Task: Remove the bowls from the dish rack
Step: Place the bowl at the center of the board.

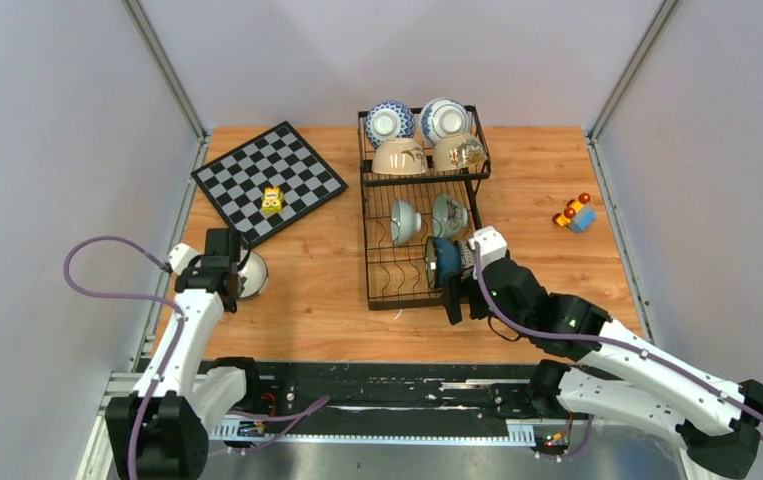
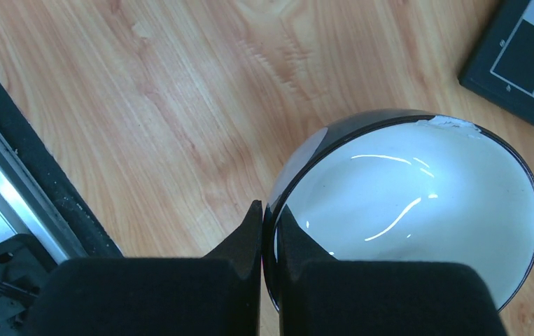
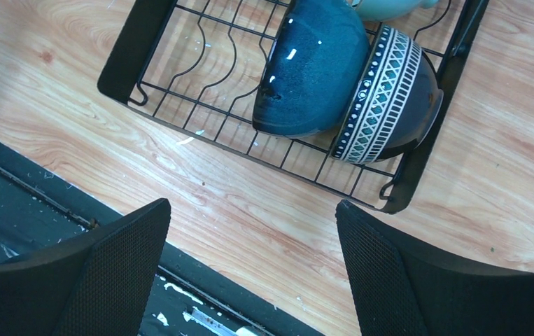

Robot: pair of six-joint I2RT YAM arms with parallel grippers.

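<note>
**Operator:** Which claw takes the next bowl, and how does it stand?

**Guide:** Right wrist view. Your right gripper (image 3: 251, 210) is spread wide with nothing between its fingers (image 3: 117, 259), which fill the lower left and lower right of the frame. It hangs over the wooden table (image 3: 54, 126), just short of the near edge of the dish rack (image 3: 118, 63).

**Operator:** Where does the bowl lie from it?

**Guide:** Straight ahead, above the centre of the frame. A dark blue glazed bowl (image 3: 313, 66) stands on edge on the lower tray. It rests against a lattice-banded bowl (image 3: 390, 105) to its right. A pale teal bowl (image 3: 386, 5) just shows at the top edge. The lattice band runs steeply from upper right to lower left, so your finger gap lies across it. On that reading, a forward reach with little wrist roll should put one finger on either side of a bowl wall.

**Operator:** Could the left arm serve instead?

**Guide:** Left wrist view. Your left gripper (image 2: 264, 210) is pressed together on the rim of a dark-rimmed, white-lined bowl (image 2: 418, 203). In the top view it sits at the left of the frame by the chessboard (image 1: 269, 182), well apart from the rack. The right arm is nearer.
</note>
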